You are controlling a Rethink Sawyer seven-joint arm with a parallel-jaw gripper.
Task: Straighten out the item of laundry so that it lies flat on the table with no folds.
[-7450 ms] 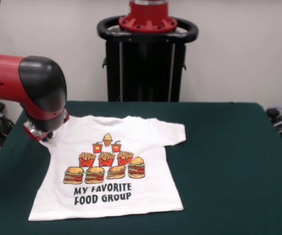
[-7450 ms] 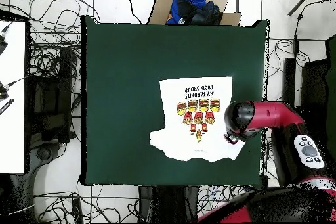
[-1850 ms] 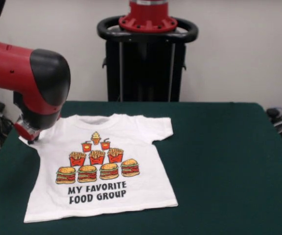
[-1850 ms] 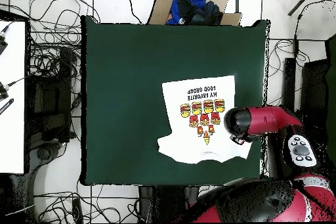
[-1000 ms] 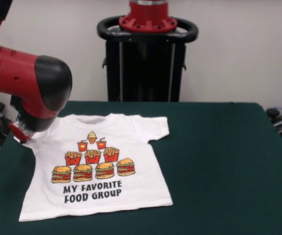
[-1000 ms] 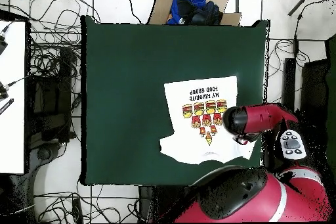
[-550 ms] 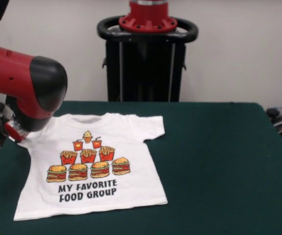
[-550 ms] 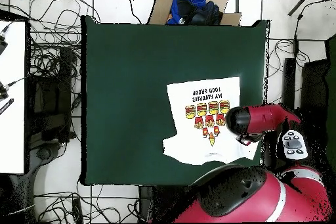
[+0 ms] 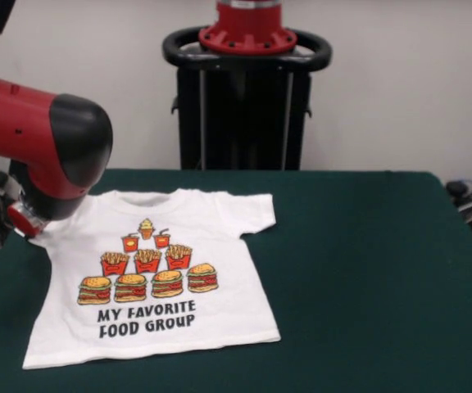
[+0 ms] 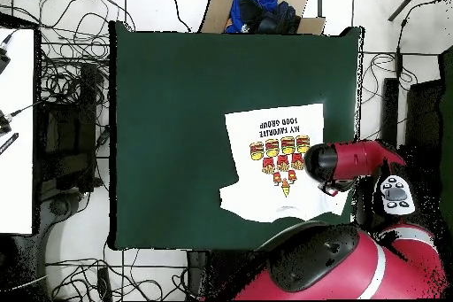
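Observation:
The white T-shirt (image 9: 154,270) with burgers, fries, drinks and "MY FAVORITE FOOD GROUP" lies print-up on the left part of the dark green table (image 9: 367,270). Its body looks flat. Its right sleeve is short and a little tucked. My gripper (image 9: 24,221) sits low at the shirt's left sleeve, under the arm's red and black wrist, which hides that sleeve. In the overhead view the shirt (image 10: 274,161) lies near the table's (image 10: 177,121) right edge, with the gripper (image 10: 331,189) at its lower right corner.
The black pedestal (image 9: 247,98) stands behind the table's far edge. The shirt's left side is close to the table's left edge. Overhead, a cardboard box with blue cloth (image 10: 261,11) lies beyond the top edge, and cables cover the floor (image 10: 75,86).
The gripper has moved further toward the table's left edge in the front view, and the whole shirt has slid along with it.

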